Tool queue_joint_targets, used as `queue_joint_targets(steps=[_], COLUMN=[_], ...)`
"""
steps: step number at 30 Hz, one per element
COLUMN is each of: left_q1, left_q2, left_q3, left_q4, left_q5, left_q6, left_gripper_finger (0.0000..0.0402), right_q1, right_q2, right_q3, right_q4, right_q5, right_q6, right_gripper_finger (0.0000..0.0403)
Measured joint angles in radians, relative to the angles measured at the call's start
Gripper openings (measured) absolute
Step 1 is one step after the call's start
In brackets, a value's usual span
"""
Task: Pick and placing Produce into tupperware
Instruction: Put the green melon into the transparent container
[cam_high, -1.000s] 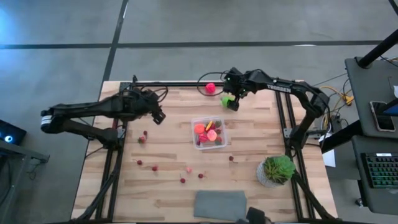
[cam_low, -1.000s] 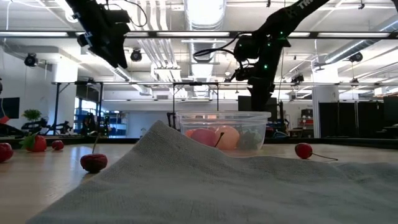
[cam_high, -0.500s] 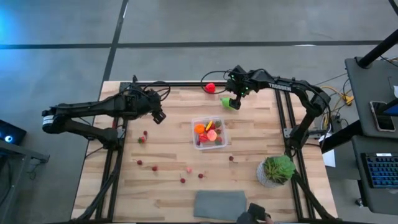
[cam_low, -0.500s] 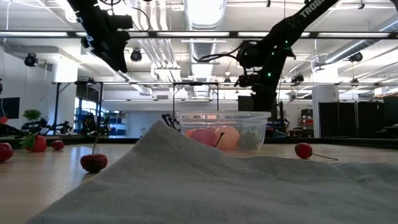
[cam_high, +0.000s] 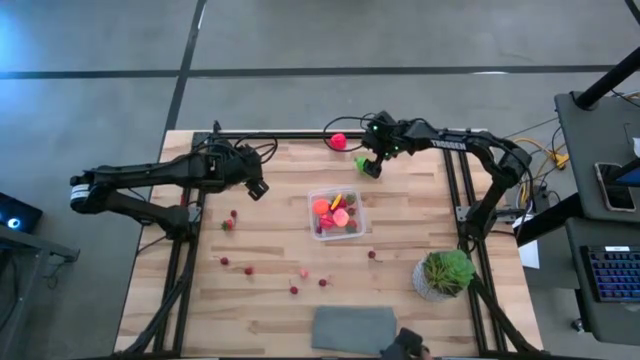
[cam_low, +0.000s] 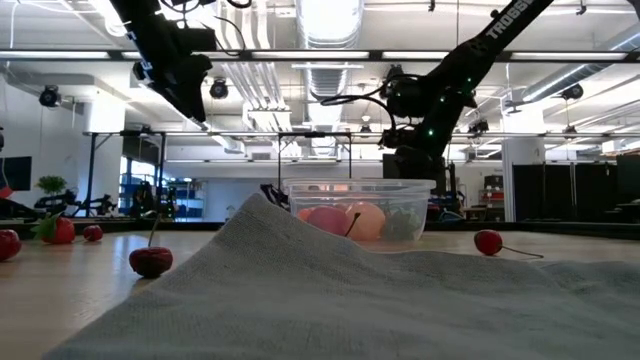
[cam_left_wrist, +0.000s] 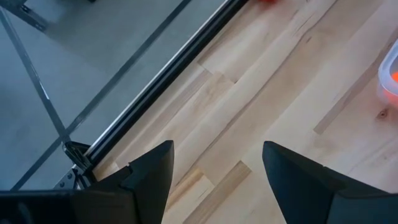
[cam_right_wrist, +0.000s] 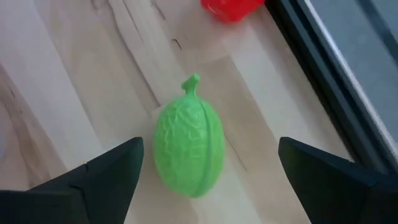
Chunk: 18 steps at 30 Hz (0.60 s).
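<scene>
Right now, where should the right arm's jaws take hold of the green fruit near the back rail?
Across the green fruit's wide ribbed middle, coming down from above. It lies on its side with its stem end free, between the open right gripper's jaws.

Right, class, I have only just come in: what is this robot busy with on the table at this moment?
It is sorting toy produce into a clear tupperware at mid-table, which already holds several pieces. The right gripper, fingers open, hangs over a green fruit lying on the wood near the table's far edge, with a red piece close by. The left gripper is open and empty, off to the tub's left. Small berries lie scattered on the near side.
</scene>
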Motion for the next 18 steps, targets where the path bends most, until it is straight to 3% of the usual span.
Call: queue_joint_targets(steps=[12, 18], left_q1=[0.000, 0.000], left_q2=[0.000, 0.000], left_q3=[0.000, 0.000], left_q4=[0.006, 0.008], left_q5=[0.004, 0.008], left_q6=[-0.009, -0.010], left_gripper_finger=[0.0231, 0.0231], right_q1=[0.010, 0.017], right_q2=[0.000, 0.053], right_q3=[-0.056, -0.013], right_q4=[0.118, 0.018], right_q5=[0.000, 0.005], right_q6=[0.037, 0.115], right_gripper_finger=[0.0366, 0.0366])
